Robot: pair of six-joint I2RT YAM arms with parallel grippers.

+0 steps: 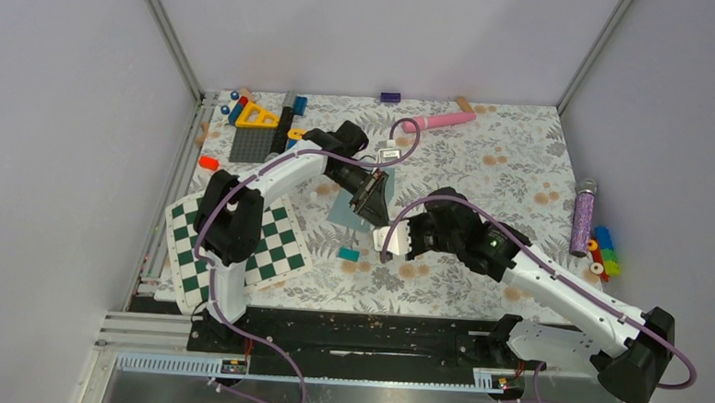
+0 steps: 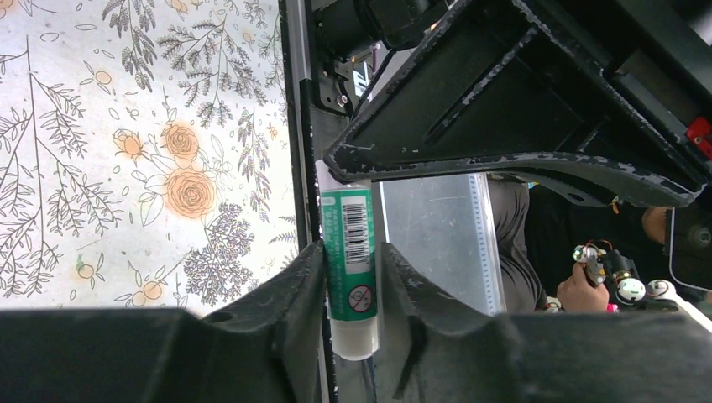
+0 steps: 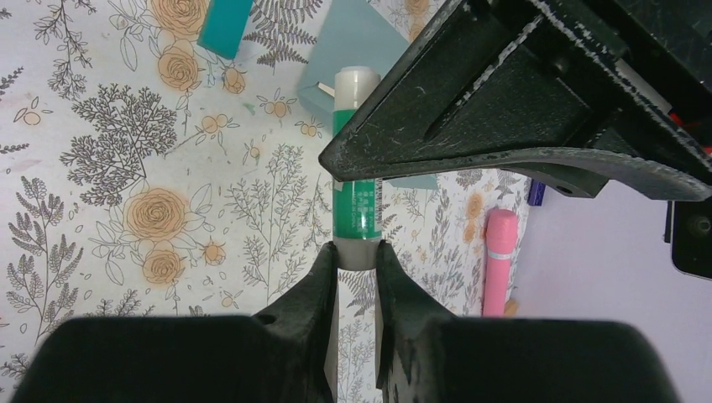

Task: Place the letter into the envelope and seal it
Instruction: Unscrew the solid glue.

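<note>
- One flat blue-grey paper envelope [image 1: 342,212], taken as the landmark.
- One green-and-white plastic glue stick [image 3: 357,197], over the envelope's right edge.
- One small teal rectangular block [image 1: 348,254], just on the near side of the envelope.
- One green-and-white checkered board [image 1: 241,246], left of the envelope.
- One dark grey studded baseplate [image 1: 260,143], beyond the envelope to the left.
- One pink plastic cylinder [image 1: 439,121], beyond the envelope to the right.
- One purple glitter tube [image 1: 582,216], well to the right of the envelope.
- Two white jointed robot arms: the left arm [image 1: 272,171] left of the envelope, the right arm [image 1: 562,286] right of it.
</note>
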